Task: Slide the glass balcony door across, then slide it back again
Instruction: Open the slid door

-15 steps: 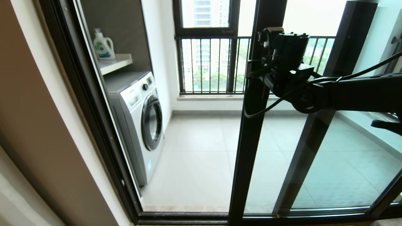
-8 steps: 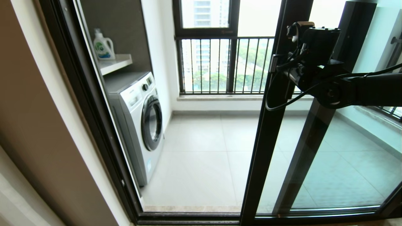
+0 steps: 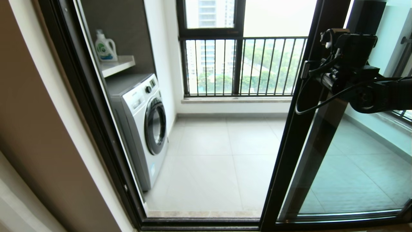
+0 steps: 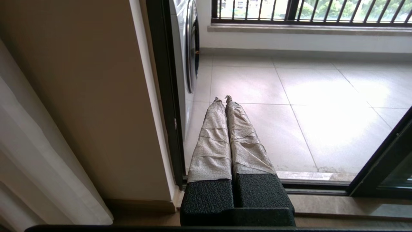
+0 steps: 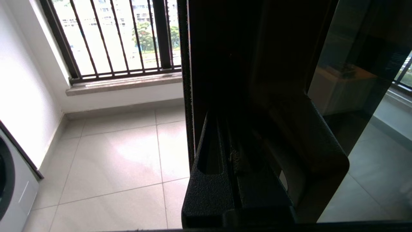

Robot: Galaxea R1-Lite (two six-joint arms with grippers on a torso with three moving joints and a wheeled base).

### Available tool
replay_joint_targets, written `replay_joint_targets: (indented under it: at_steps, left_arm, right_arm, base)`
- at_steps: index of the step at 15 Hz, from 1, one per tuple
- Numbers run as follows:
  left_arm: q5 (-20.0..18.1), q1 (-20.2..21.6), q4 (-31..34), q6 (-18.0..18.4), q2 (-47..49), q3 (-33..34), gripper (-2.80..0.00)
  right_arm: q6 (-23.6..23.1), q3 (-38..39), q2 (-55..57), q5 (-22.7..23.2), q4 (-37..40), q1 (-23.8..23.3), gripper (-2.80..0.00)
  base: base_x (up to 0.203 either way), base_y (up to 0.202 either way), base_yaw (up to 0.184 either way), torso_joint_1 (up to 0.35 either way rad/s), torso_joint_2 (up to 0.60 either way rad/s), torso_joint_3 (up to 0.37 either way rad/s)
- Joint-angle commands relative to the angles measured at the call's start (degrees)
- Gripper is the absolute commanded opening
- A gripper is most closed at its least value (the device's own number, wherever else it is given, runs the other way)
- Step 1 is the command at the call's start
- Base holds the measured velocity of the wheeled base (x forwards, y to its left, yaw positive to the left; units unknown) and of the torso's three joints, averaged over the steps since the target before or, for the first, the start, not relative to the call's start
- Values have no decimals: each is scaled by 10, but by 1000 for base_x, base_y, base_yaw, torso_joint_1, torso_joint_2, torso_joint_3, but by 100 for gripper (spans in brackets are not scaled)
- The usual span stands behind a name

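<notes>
The glass balcony door point(image 3: 294, 135) stands far to the right, its black upright overlapping the fixed glass panel behind it. Its small black bar handle point(image 3: 305, 69) sits on that upright. My right gripper point(image 3: 309, 74) is at the handle, reaching in from the right. In the right wrist view the gripper point(image 5: 227, 122) is shut, its dark fingers lying flat against the door upright point(image 5: 225, 48). My left gripper point(image 4: 222, 97) is parked low over the door track, shut and empty, its taped fingers point(image 4: 212, 138) together.
A white washing machine point(image 3: 145, 122) stands at the left of the balcony under a shelf with a detergent bottle point(image 3: 105, 46). The barred window point(image 3: 238, 64) is at the back. The fixed frame post point(image 3: 93, 122) bounds the opening's left side. The tiled floor point(image 3: 219, 154) lies beyond.
The door has slid to the right, widening the opening, and my right arm has moved right with it at the handle. The left arm has not moved.
</notes>
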Motion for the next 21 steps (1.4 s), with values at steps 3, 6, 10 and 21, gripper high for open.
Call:
replay_joint_targets:
  at_steps: [3,6,10,21]
  left_arm:
    - [0,1,0,0,1,0,-280]
    - [-1,0,0,0,1,0,-280]
    - [0,1,0,0,1,0,-280]
    - [0,0,0,0,1,0,-280]
  right_arm:
    - [0,13,-16,11,-3,-41,-280]
    - [0,13,-18,24,-5,-64,-280]
    - [0,14,-18,46,-10,-102,-280]
    - [1,26,-23,83,-10,-176,-280]
  base:
    - [0,0,0,0,0,0]
    - [0,0,0,0,0,0]
    - [0,0,0,0,0,0]
    - [0,0,0,0,0,0]
